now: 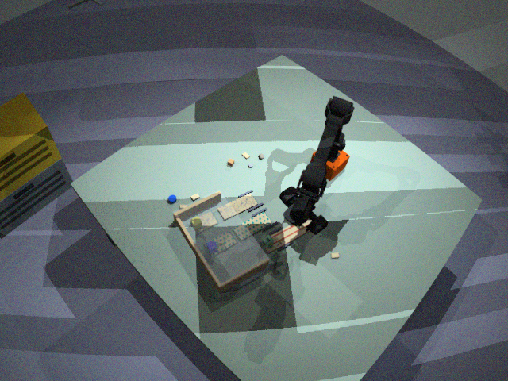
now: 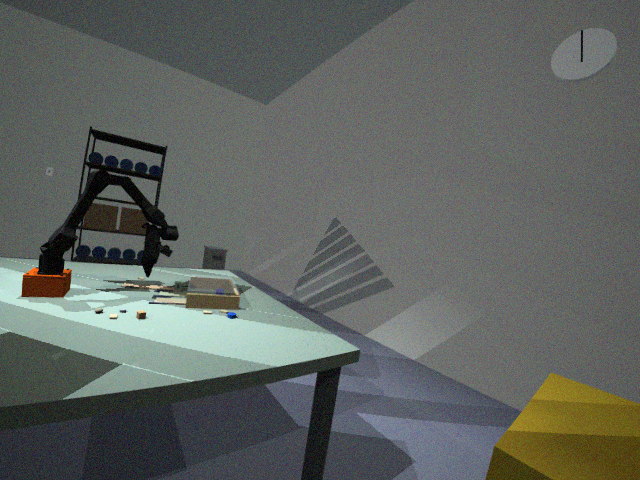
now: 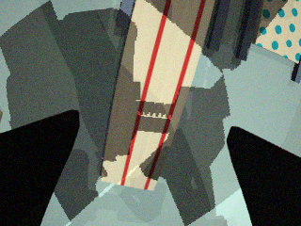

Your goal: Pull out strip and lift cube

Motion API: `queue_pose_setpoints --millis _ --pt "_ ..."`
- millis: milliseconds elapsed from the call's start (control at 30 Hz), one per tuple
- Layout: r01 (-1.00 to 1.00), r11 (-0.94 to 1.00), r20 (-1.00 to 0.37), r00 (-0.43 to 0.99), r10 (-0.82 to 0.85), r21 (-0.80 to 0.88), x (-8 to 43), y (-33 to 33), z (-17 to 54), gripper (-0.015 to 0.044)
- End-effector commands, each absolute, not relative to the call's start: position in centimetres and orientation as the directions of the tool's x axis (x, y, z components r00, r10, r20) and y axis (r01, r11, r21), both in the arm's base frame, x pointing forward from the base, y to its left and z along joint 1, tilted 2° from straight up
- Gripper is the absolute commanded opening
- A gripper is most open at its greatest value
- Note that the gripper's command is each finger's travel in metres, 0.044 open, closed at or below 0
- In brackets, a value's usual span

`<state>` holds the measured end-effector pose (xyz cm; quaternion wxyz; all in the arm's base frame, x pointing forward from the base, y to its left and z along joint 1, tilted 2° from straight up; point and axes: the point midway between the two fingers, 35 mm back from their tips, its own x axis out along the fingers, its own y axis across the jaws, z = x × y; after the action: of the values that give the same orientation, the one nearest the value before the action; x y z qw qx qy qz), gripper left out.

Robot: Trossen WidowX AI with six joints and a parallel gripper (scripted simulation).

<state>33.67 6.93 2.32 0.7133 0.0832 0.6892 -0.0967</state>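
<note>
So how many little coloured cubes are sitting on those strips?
3: a yellow one by the tray's back wall, a purple one inside the tray, a green one on the red-lined strip. Shadow may hide more.

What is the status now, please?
Gripper open, fingers holding nothing. Red-lined strip pulled out, lying below. Green cube at its far end, not grasped.
</note>
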Motion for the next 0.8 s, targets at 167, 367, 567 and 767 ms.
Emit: queue_pose_setpoints --millis 167,367,567,767 --pt "0.25 0.968 -0.999 0.027 -0.024 -0.017 36.8 5.6 2.9 0.044" --pt "0.25 0.968 -0.999 0.028 -0.025 -0.017 39.0 4.6 3.3 0.044" --pt "0.25 0.968 -0.999 0.03 -0.025 -0.017 41.1 3.7 3.7 0.044" --pt "0.25 0.968 -0.999 0.031 -0.026 -0.018 43.3 2.8 3.9 0.044"
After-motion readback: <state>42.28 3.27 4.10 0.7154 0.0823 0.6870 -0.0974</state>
